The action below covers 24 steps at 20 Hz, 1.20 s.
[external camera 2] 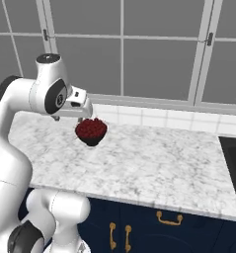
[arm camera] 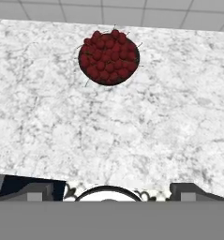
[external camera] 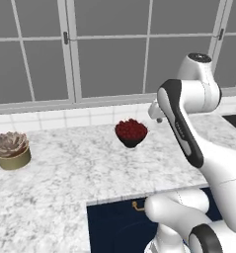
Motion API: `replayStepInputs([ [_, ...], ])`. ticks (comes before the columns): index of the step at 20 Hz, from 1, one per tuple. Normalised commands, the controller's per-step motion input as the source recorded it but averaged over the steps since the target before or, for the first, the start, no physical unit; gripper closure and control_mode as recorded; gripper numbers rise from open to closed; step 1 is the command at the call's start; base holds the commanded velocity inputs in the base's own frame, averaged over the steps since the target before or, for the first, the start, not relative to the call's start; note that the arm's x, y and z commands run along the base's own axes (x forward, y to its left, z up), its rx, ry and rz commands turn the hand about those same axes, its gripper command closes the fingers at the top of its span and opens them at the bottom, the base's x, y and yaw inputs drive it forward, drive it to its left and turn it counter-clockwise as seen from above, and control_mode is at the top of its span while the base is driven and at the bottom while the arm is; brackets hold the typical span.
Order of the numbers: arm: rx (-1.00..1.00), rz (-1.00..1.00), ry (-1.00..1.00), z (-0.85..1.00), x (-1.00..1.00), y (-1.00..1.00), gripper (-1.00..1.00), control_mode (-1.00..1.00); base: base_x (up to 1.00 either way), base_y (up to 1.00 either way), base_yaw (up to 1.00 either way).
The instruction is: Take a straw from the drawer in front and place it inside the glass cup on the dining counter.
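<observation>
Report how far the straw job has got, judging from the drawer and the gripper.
Nothing looks done yet. The drawer under the marble worktop looks shut, its brass handle untouched. The gripper is open and empty, high above the worktop, looking down on the bowl of red fruit. Left to do: open the drawer, pick up the straw, carry it to the glass cup and drop it in.

Veined grey-white marble counter [external camera: 80, 168], smooth and matt; dark glossy bowl [arm camera: 108, 77] of red fruit; navy drawer [external camera: 114, 225] front with brass handle [external camera: 137, 206]
</observation>
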Motion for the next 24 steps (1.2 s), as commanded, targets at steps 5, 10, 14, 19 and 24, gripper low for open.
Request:
replayStepInputs([
  [5, 0.0, 0.0, 0.0, 0.0, 0.0, 0.0, -1.0, 1.0, -0.76, -0.53, 0.27],
  [10, 0.0, 0.0, 0.0, 0.0, 0.0, 0.0, -1.0, 1.0, -0.37, -0.6, 0.47],
  [14, 0.0, 0.0, 0.0, 0.0, 0.0, 0.0, -1.0, 1.0, -0.24, -0.7, 0.63],
  [19, 0.0, 0.0, 0.0, 0.0, 0.0, 0.0, -1.0, 1.0, -0.47, -0.83, 0.64],
  [24, 0.0, 0.0, 0.0, 0.0, 0.0, 0.0, -1.0, 1.0, -0.21, -0.7, 0.59],
])
